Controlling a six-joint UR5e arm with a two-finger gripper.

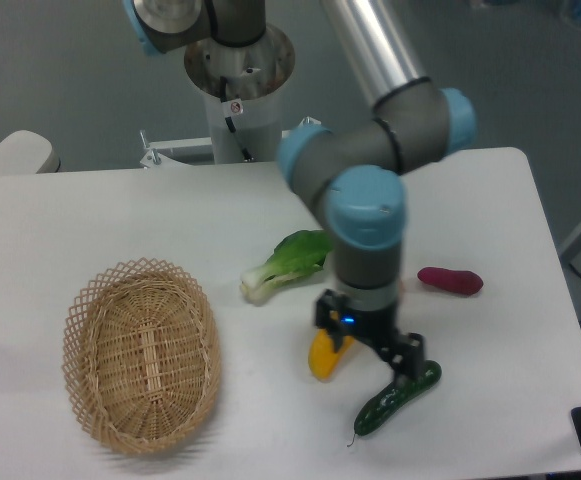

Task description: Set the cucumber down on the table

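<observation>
The dark green cucumber (397, 398) lies flat on the white table (90, 210) near the front edge, its thin stem tip pointing to the lower left. My gripper (370, 335) hangs above it and a little to the left, lifted clear of it. Its two fingers stand spread apart with nothing between them. The finger at the right (407, 353) is just above the cucumber's upper end.
A yellow oblong vegetable (322, 358) lies partly hidden behind the gripper. A bok choy (287, 262) lies in the middle. A dark red vegetable (450, 281) lies at the right. An oval wicker basket (141, 352) stands at the left front.
</observation>
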